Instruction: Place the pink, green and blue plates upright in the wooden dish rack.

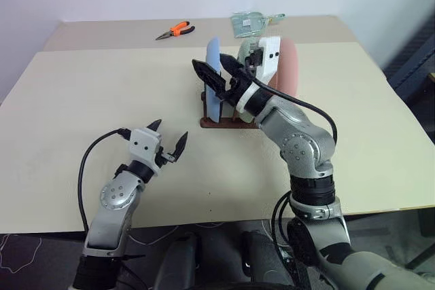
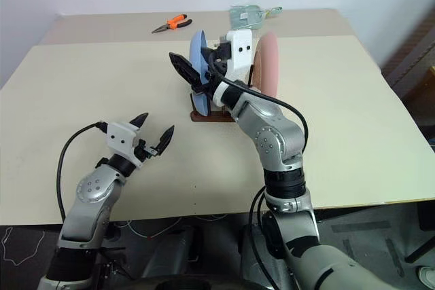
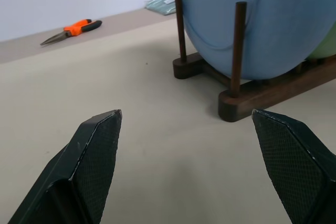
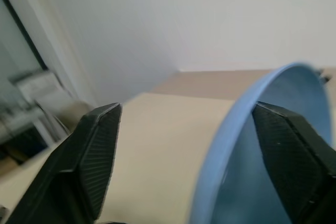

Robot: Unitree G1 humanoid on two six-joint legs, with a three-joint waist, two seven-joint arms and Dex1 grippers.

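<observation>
Plates stand on edge between the pegs of the wooden dish rack (image 1: 228, 121) — blue plate (image 1: 213, 78) left, green plate (image 1: 246, 51) middle, pink plate (image 1: 289, 67) right. Right gripper (image 1: 216, 71) spreads wide astride the blue rim; left gripper (image 1: 168, 138) wide, empty, near.

Bright even light, soft shadows, right wrist view blurred

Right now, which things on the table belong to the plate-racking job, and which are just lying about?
Job: blue plate, green plate, pink plate, all standing in the wooden rack.
Lying about: orange pliers, clear dustpan.
</observation>
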